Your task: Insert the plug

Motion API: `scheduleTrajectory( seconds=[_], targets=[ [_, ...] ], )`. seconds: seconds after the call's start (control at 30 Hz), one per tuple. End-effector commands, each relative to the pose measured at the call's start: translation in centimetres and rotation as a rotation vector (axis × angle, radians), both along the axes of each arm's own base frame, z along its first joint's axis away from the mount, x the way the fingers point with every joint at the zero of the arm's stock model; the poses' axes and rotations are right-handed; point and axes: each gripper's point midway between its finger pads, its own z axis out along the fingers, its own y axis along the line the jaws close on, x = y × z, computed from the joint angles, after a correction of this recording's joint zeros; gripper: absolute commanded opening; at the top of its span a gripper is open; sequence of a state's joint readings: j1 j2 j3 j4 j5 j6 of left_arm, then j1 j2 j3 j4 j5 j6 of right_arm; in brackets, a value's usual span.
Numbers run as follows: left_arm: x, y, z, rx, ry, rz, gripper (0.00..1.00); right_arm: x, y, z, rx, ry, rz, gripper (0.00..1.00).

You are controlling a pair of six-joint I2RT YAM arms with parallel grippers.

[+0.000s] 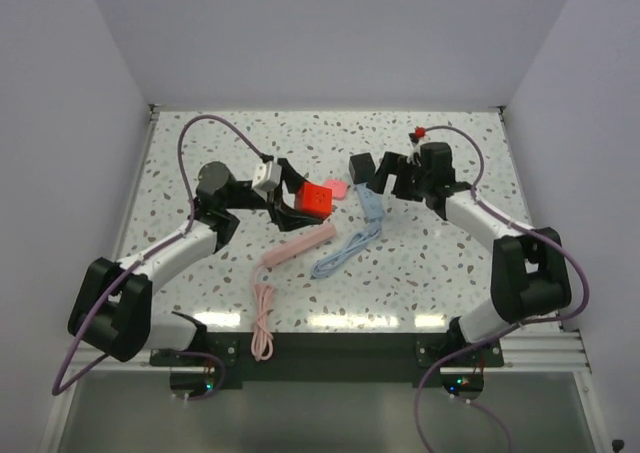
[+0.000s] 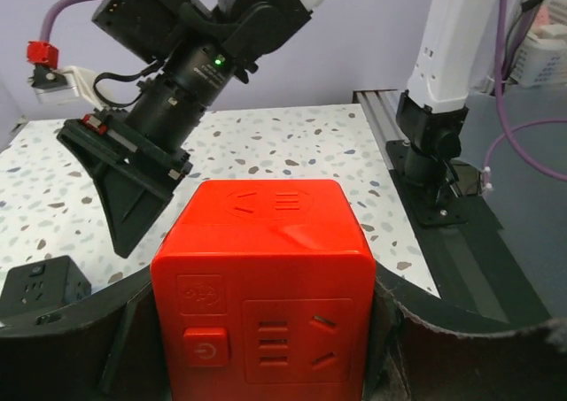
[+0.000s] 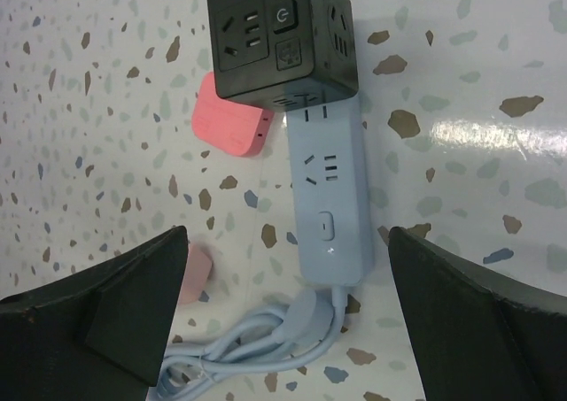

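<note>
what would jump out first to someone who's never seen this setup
A bright red socket cube is clamped between the left arm's fingers, just left of the table's middle. Right of it, a black socket cube sits at the head of a blue power strip, below the right arm's fingers, which are spread wide. A pink power strip lies nearer the bases.

red socket cube | clamped between left fingers | black cube to its right
</note>
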State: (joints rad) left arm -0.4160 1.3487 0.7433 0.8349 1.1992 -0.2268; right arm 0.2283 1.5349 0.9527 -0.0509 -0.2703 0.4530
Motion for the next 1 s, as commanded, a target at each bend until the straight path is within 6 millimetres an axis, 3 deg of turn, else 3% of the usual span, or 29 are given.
scheduleTrajectory(
  seconds=[0.0,0.1,0.27,0.4,0.63,0.87,0.97],
  targets=[
    [1.5,0.5,2.2,-0.024,-0.047,0.115,0.0,2.7,0.4,2.4,0.026,-0.121,-0.015,0.99],
    [3.0,0.6,2.4,-0.019,-0.043,0.196,0.0,3.0,0.9,1.0,0.036,-0.089,0.002,0.99],
    [1.9,0.5,2.4,-0.032,-0.047,0.136,0.0,3.2,1.6,-1.6,0.039,-0.027,0.023,0.99],
    [2.0,0.4,1.7,-0.02,-0.053,0.136,0.0,3.1,2.8,-2.6,0.029,-0.004,0.053,0.99],
    [2.4,0.6,1.3,-0.002,-0.071,0.158,0.0,2.3,6.1,-4.8,-0.019,0.048,0.14,0.99],
    [2.8,0.7,1.0,0.015,-0.083,0.178,0.0,0.3,10.4,-5.2,0.084,0.096,0.295,0.98],
    [3.0,0.7,1.0,0.02,-0.092,0.191,0.0,0.0,10.6,-4.0,0.093,0.087,0.314,0.98]
  ],
)
